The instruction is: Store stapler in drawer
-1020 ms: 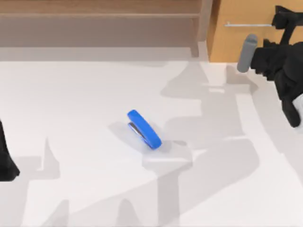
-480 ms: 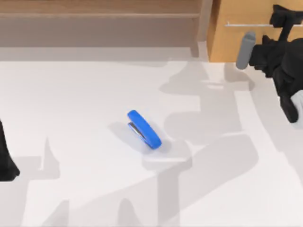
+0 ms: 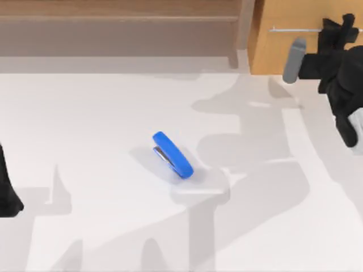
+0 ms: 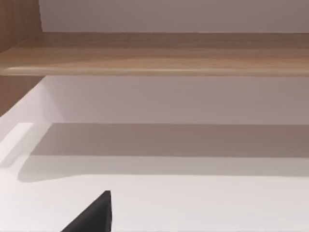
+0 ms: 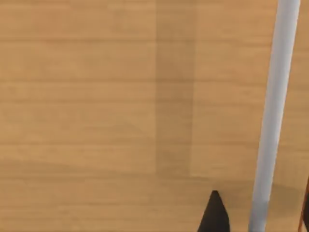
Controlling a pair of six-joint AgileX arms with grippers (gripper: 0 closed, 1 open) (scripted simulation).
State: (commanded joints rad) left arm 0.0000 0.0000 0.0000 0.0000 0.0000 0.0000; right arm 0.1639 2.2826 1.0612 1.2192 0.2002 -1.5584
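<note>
Right gripper (image 3: pixel 338 24) at the drawer (image 3: pixel 295 51) handle (image 3: pixel 295 29), far right corner; finger gap unclear; stapler (image 3: pixel 172 155) mid-table

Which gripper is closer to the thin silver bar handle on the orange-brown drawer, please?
Right. The right gripper is at the thin silver bar handle of the orange-brown drawer; the left arm sits parked at the table's far left edge.
</note>
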